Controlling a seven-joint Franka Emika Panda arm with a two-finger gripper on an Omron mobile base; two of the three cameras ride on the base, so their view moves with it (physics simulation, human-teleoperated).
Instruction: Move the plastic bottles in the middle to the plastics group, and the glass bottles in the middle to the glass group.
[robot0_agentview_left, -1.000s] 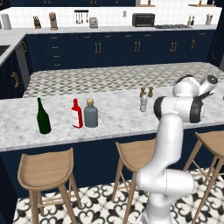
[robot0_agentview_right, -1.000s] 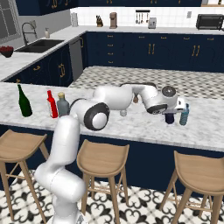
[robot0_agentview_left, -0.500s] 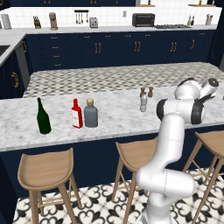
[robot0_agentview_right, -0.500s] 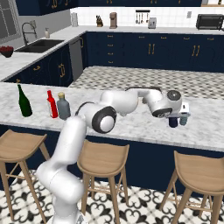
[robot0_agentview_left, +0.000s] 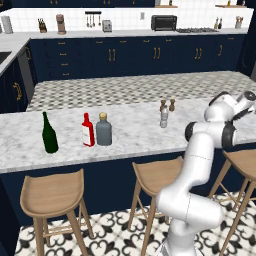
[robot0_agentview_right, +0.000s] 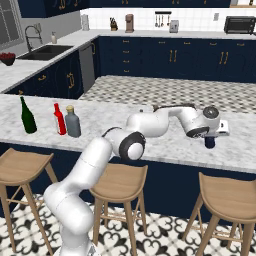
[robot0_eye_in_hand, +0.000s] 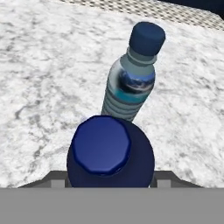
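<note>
Carried farther right since the earlier frame, the navy bottle (robot0_eye_in_hand: 109, 151) is held in the tool (robot0_agentview_right: 212, 136) beside the grey-blue bottle (robot0_eye_in_hand: 131, 78) and should be lowered upright onto the counter (robot0_eye_in_hand: 39, 78).

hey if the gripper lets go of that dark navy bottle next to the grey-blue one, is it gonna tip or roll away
Probably not: the navy bottle looks squat and broad under its cap, so it should stand steadily on the flat marble counter. If knocked over, its round body would likely roll. The slimmer grey-blue bottle beside it looks easier to topple if bumped.
</note>
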